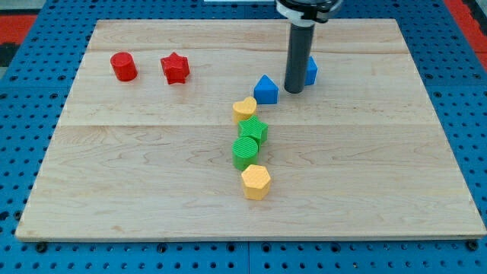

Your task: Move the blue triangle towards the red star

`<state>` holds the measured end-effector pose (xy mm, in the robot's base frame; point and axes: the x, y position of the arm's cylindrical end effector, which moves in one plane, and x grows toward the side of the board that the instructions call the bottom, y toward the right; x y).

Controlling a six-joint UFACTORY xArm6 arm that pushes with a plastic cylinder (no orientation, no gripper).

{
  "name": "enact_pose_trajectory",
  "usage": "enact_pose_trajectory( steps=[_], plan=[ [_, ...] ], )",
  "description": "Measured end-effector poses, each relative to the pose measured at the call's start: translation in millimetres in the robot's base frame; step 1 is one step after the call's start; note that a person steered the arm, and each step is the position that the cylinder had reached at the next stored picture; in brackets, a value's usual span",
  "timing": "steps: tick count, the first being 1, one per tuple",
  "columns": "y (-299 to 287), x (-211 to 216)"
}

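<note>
The blue triangle (265, 90) lies on the wooden board a little right of the middle, near the view's top. The red star (175, 68) lies well to its left, near the top left. My tip (294, 90) rests on the board just to the right of the blue triangle, a small gap apart. A second blue block (310, 70) sits just right of the rod and is partly hidden by it, so I cannot make out its shape.
A red cylinder (123, 66) lies left of the red star. Below the blue triangle runs a column: a yellow heart (245, 108), a green star (254, 130), a green cylinder (245, 152) and a yellow hexagon (256, 181). The board (114, 175) lies on a blue pegboard.
</note>
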<state>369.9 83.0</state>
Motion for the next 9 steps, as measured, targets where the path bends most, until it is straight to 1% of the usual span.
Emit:
enact_pose_trajectory(
  steps=[3,4,5,6,7,8,9],
  plan=[
    [-0.4,2.6],
    [13.1,17.5],
    [-18.2,17.8],
    [-121.4,11.3],
    [-144.0,9.1],
    [-154.0,16.1],
    [-199.1,14.7]
  ],
)
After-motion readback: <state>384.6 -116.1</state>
